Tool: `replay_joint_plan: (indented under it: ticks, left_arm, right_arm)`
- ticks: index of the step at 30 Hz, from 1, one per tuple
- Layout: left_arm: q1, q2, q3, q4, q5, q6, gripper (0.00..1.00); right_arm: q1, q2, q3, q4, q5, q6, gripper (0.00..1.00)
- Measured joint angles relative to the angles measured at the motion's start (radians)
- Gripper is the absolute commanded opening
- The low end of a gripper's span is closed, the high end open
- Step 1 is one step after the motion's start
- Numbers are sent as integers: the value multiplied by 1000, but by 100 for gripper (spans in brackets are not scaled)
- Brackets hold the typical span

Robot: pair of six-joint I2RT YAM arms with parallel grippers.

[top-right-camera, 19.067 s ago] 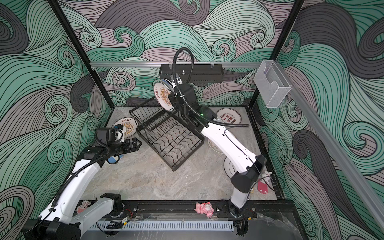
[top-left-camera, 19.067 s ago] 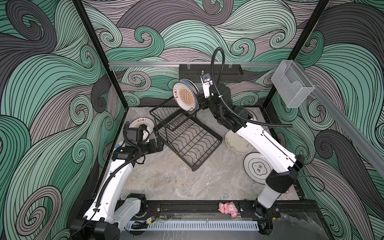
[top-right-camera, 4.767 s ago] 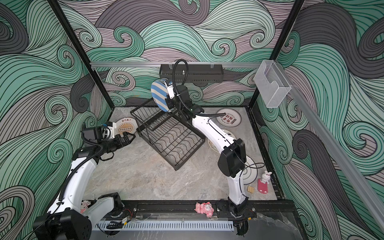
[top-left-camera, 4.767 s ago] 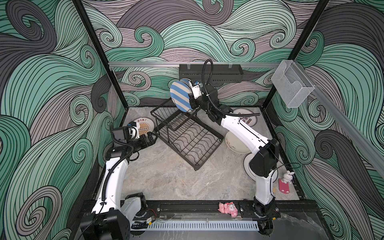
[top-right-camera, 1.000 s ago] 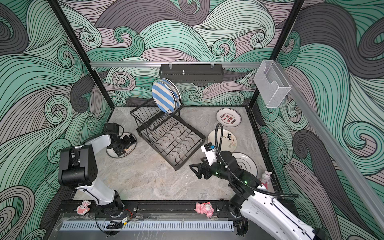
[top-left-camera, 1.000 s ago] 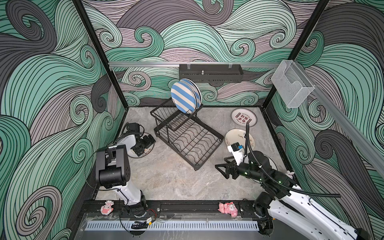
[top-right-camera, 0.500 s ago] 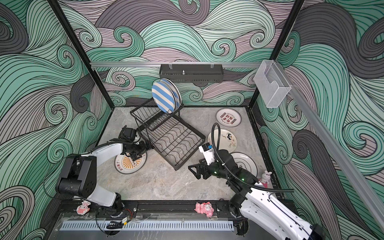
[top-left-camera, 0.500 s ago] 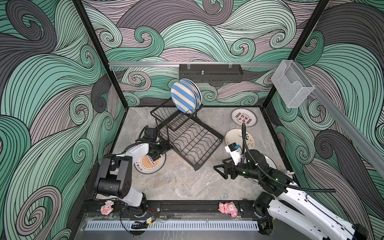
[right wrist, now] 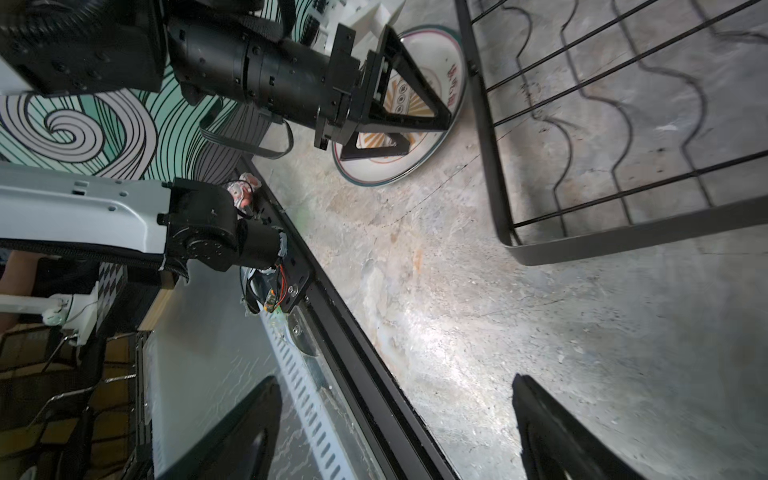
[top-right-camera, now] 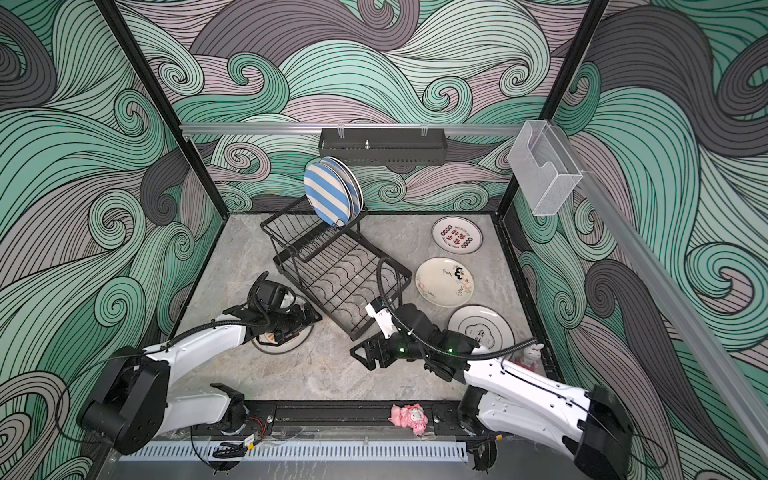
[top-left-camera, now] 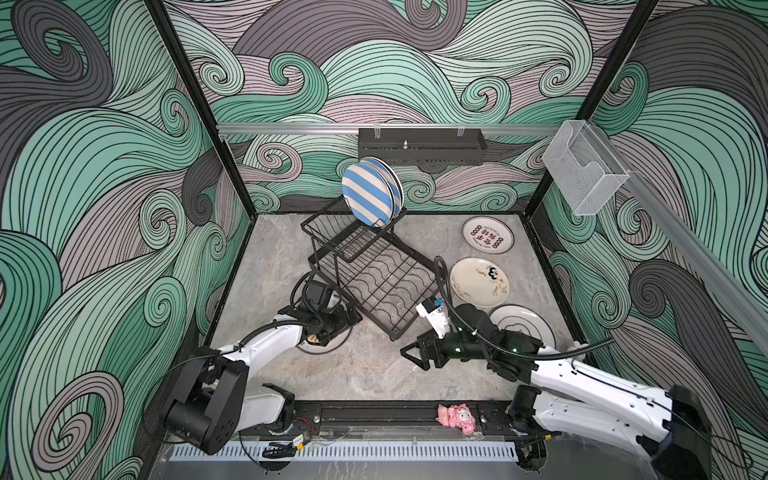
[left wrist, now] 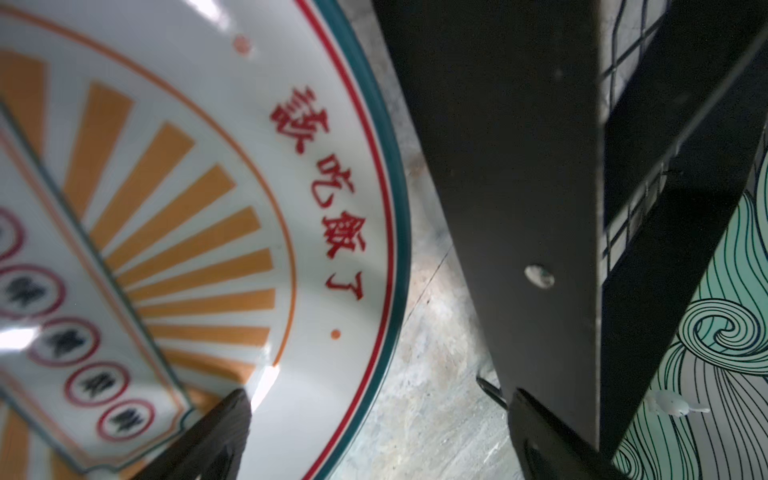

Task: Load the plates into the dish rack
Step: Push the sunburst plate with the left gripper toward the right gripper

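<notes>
The left gripper (top-left-camera: 352, 321), jaws apart, sits low over the orange sunburst plate (left wrist: 208, 232), which lies flat on the table (top-left-camera: 365, 386) just beside the dish rack (top-left-camera: 374, 282). Plates stand on edge in its raised basket (top-left-camera: 332, 232), a blue-striped plate (top-left-camera: 368, 193) foremost. The right gripper (top-left-camera: 413, 359), jaws apart, hovers over the table. Right of the rack lie the red-lettered plate (top-left-camera: 487, 241), cream doodle plate (top-left-camera: 478, 282) and flower-outline plate (top-left-camera: 528, 328).

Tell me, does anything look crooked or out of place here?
The dish rack sits askew, turned diagonally to the table edges. The orange sunburst plate lies flat beside it, partly under the left claw.
</notes>
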Motion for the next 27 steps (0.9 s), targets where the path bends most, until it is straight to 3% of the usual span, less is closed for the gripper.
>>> replay_joint_plan:
  ticks: [7,11,16,20,27]
  left_arm:
    - [8,-295,-48,-104,-168,-5,98]
    - [79,-381,-87,-117,-302,11,99]
    - [221,-264,-5,-106,-407,96,98]
    - [378,-156,25,-25,-383,132,99]
    - [463,-10,85,20,-299,177,98]
  right_arm:
    - [169,278,140,121,102,113,86]
    - [203,393,148,253,170,224,86]
    - [204,524,154,392,233,356,86]
    - [208,628,209,443,253,426,85]
    - [209,784,322,497,281,516,83]
